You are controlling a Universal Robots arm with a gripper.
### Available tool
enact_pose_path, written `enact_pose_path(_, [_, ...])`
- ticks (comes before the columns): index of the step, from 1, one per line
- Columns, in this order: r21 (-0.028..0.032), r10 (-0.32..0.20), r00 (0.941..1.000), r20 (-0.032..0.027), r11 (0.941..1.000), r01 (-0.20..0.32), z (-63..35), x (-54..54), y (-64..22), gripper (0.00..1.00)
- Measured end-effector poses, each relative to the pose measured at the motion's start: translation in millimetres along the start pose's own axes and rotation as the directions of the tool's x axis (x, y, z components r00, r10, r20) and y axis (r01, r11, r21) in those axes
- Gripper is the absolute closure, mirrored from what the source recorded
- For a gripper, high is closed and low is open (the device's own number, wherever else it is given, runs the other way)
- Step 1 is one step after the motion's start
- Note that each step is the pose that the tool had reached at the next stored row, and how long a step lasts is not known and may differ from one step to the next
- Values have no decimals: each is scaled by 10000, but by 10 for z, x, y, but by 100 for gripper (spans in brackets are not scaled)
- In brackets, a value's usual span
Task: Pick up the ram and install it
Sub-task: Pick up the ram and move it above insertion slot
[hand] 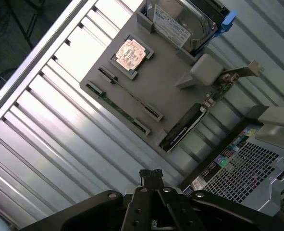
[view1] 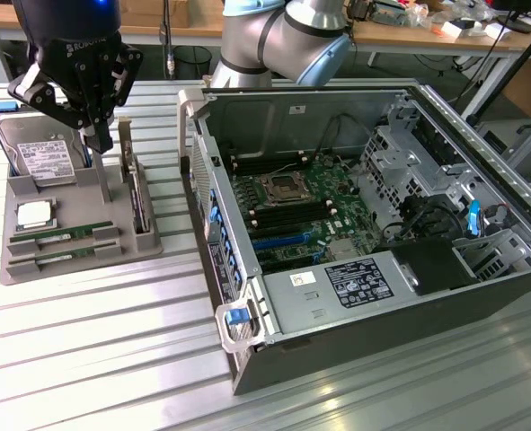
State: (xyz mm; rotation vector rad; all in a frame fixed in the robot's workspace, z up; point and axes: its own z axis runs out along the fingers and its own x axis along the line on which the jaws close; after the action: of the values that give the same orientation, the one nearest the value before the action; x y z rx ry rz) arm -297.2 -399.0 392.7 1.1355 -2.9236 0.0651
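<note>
**Gripper closed and empty above tray, ram in its slot**

Gripper (view1: 97,142) (hand: 151,174) has its fingers pressed together with nothing between them. In the exterior view it hangs over the far part of the gray tray (view1: 112,256) (hand: 168,86), fingers pointing down, in front of the hard drive (view1: 45,157) (hand: 178,21). It touches nothing.

Ram (view1: 63,252) (hand: 114,106) lies flat on its edge in the tray's outer long slot, on the side away from the gripper. Another stick (view1: 65,237) (hand: 129,94) sits in the parallel slot just beside it, closer to the CPU (view1: 33,214) (hand: 130,53). Both are seated in the tray, well apart from the fingertips.

A card (view1: 137,193) (hand: 187,126) with a metal bracket stands on edge along the tray's side facing the case. The hard drive leans upright at the tray's far end.

The open case (view1: 355,350) lies on its side at the exterior view's right, just beside the tray. The motherboard (view1: 292,211) is exposed inside, CPU socket (view1: 280,189) near its middle. Case's vented side panel shows in the wrist view beside the card.

Tray and case both rest on the slatted metal table (view1: 85,350) (hand: 60,144). Arm's gray elbow (view1: 283,40) is above the case's far edge.
</note>
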Motion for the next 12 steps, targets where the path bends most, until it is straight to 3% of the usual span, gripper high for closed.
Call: enact_pose_path(12, [68,-451,9990,-40,9990,451,1,0,0,89])
